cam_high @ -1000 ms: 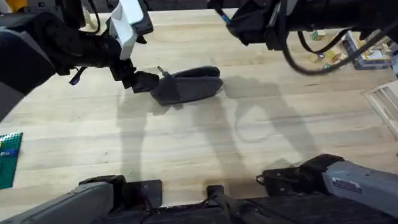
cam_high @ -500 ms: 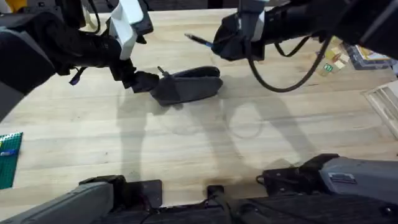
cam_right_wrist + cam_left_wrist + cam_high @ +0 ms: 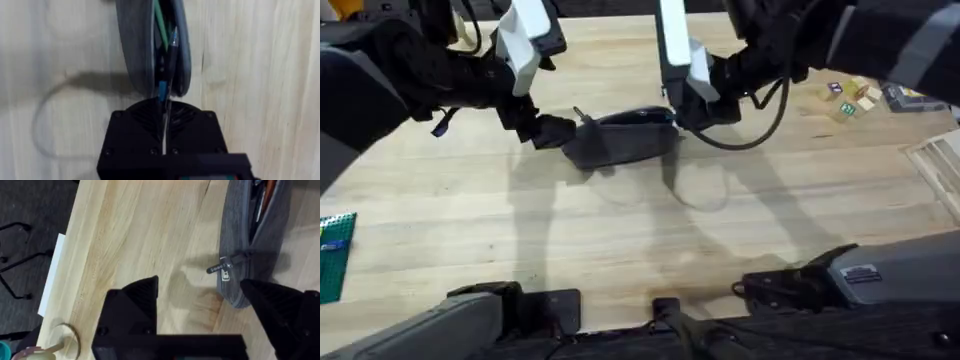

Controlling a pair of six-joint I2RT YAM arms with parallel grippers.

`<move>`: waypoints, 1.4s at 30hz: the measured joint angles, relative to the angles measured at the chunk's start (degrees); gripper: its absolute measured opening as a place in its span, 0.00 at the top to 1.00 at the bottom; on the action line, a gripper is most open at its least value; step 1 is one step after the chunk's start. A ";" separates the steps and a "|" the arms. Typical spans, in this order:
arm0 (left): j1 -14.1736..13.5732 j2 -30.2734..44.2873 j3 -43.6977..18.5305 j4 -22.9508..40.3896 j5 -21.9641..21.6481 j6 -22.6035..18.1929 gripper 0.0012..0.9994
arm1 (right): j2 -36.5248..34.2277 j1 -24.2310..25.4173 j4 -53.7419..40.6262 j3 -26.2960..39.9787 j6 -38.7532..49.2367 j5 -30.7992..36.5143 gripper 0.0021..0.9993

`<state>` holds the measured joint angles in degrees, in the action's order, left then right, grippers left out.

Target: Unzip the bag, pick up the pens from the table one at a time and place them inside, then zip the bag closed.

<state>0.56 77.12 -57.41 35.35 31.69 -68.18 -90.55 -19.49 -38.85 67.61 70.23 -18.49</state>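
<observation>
The grey bag (image 3: 620, 140) lies on the table (image 3: 620, 240) with its zipper open. My left gripper (image 3: 548, 130) sits at its left end, open. In the left wrist view the fingers (image 3: 134, 294) straddle bare wood beside the bag (image 3: 245, 235), whose dark pull tab (image 3: 224, 270) hangs out. My right gripper (image 3: 683, 110) is at the bag's right end, shut on a dark pen (image 3: 169, 55) with a blue section. The pen's tip points into the open mouth of the bag (image 3: 132, 40). A green pen (image 3: 159, 20) lies inside.
Small coloured blocks (image 3: 850, 98) lie at the back right, with a clear container (image 3: 938, 160) at the right edge. A green baseplate (image 3: 335, 255) sits at the left edge. The table's edge (image 3: 75, 240) runs close behind the left gripper.
My right arm has swung from the back right down to the bag's right end, bringing the pen to the opening. The left arm and the bag have stayed put.
</observation>
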 joint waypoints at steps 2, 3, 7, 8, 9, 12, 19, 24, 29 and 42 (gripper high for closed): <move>0.00 0.00 0.00 0.00 0.02 0.00 0.01 | -0.45 0.00 0.00 0.00 0.90 1.75 0.97; 0.00 0.00 0.00 0.00 0.02 0.00 0.01 | -0.49 0.00 0.00 0.00 1.40 2.43 0.97; 0.00 0.00 0.00 0.00 0.00 0.00 0.01 | -0.48 0.00 -0.01 0.02 2.47 4.07 0.97; 0.00 0.00 0.00 0.00 0.01 0.00 0.01 | -0.48 0.00 0.00 0.02 2.65 4.43 0.97; 0.00 0.00 0.00 0.00 0.02 0.00 0.01 | -0.48 0.00 0.00 0.02 2.73 4.73 0.97; 0.00 0.00 0.00 0.00 0.02 0.00 0.01 | -0.48 -0.04 0.00 0.02 3.38 5.24 0.97; 0.00 0.00 0.00 0.00 0.02 0.00 0.01 | -0.60 -3.88 0.54 0.02 8.28 5.59 0.97; 0.00 0.00 0.00 -0.02 0.01 0.00 0.01 | -2.92 -7.55 5.15 0.07 10.26 5.68 0.97; 0.00 0.00 0.00 0.00 0.01 0.00 0.01 | -6.04 -11.08 8.95 0.07 10.62 5.68 0.97; 0.00 0.00 0.00 0.00 0.01 0.00 0.01 | -7.34 -15.56 16.06 0.07 2.63 0.82 0.97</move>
<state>0.56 77.12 -57.41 35.35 31.70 -68.18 -97.89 -35.05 -22.79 67.68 72.85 -17.67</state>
